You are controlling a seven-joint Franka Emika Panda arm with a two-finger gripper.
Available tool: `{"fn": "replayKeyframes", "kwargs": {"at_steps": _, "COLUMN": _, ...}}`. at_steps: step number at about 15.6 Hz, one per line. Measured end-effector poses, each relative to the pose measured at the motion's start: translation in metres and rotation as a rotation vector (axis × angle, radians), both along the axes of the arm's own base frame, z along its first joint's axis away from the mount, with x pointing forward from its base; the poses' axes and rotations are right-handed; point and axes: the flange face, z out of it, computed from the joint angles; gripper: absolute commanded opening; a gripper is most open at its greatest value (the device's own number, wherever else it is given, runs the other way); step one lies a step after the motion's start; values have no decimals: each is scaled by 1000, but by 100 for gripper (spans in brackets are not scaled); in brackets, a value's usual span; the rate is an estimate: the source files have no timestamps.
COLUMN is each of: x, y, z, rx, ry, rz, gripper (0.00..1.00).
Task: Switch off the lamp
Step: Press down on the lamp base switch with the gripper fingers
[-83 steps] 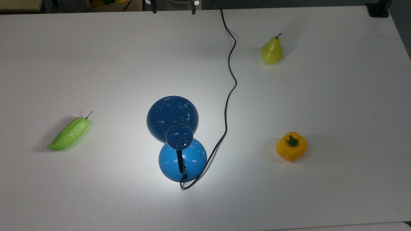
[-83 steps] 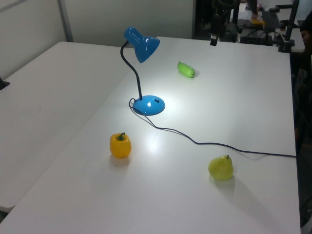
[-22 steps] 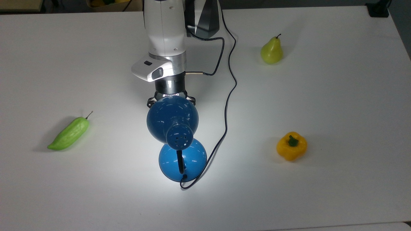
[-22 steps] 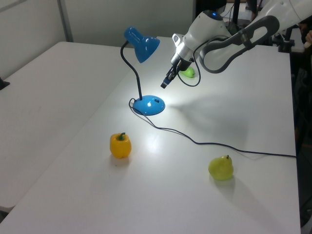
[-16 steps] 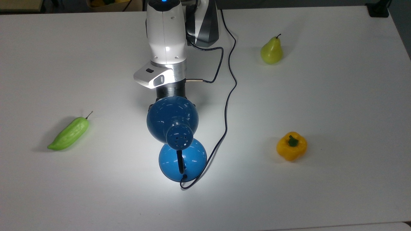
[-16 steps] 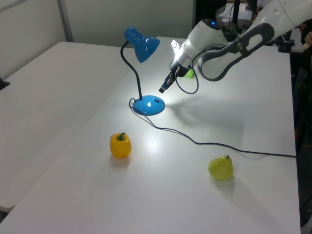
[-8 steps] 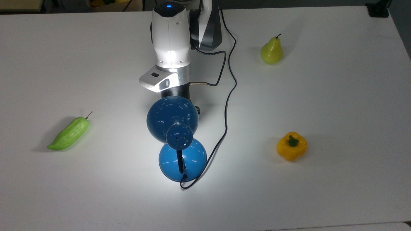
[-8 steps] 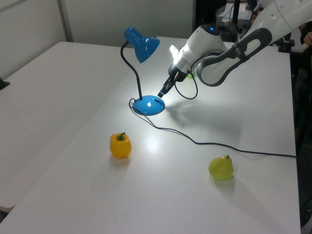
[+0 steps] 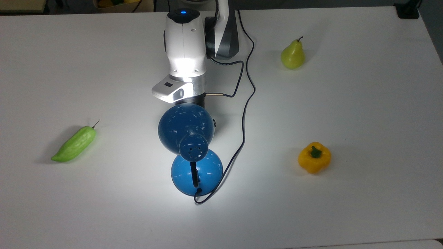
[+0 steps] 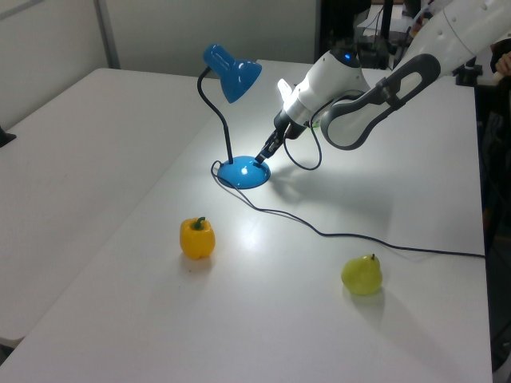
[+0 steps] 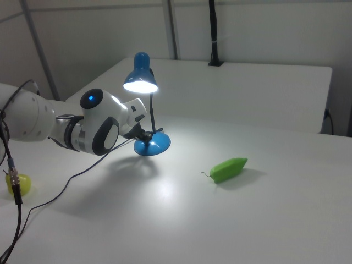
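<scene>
- White Franka arm (image 10: 375,76) reaches in from the left view's right, forearm sloping down toward the left view's left.
- White wrist housing with lit blue indicator (image 9: 183,41) points toward the top view's bottom.
- Black two-finger tool (image 10: 262,156) angled steeply down, tip low over the surface.
- Thin black cable loops off the wrist (image 9: 235,77).
- In the right view the tool (image 11: 146,134) sticks out toward the right view's right.

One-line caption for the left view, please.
Robot arm lowers its gripper onto the round base of the lit blue lamp, with a yellow pepper and a pear nearby.
</scene>
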Motion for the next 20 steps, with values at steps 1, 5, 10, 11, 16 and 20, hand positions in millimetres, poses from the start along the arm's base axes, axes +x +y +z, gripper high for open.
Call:
{"fn": "replayKeyframes", "kwargs": {"at_steps": 1, "x": 0, "y": 0, "z": -2, "rx": 0, "ry": -3, "rz": 0, "gripper": 0}}
{"fn": "replayKeyframes", "kwargs": {"at_steps": 5, "x": 1, "y": 0, "z": -5, "rx": 2, "ry": -26, "rz": 0, "gripper": 0}}
{"fn": "replayKeyframes", "kwargs": {"at_steps": 10, "x": 2, "y": 0, "z": -5, "rx": 2, "ry": -28, "rz": 0, "gripper": 0}}
{"fn": "replayKeyframes", "kwargs": {"at_steps": 11, "x": 2, "y": 0, "z": -5, "rx": 2, "ry": -28, "rz": 0, "gripper": 0}}
{"fn": "replayKeyframes", "kwargs": {"at_steps": 16, "x": 2, "y": 0, "z": -5, "rx": 2, "ry": -29, "rz": 0, "gripper": 0}}
{"fn": "replayKeyframes", "kwargs": {"at_steps": 20, "x": 2, "y": 1, "z": -4, "rx": 2, "ry": -30, "rz": 1, "gripper": 0}}
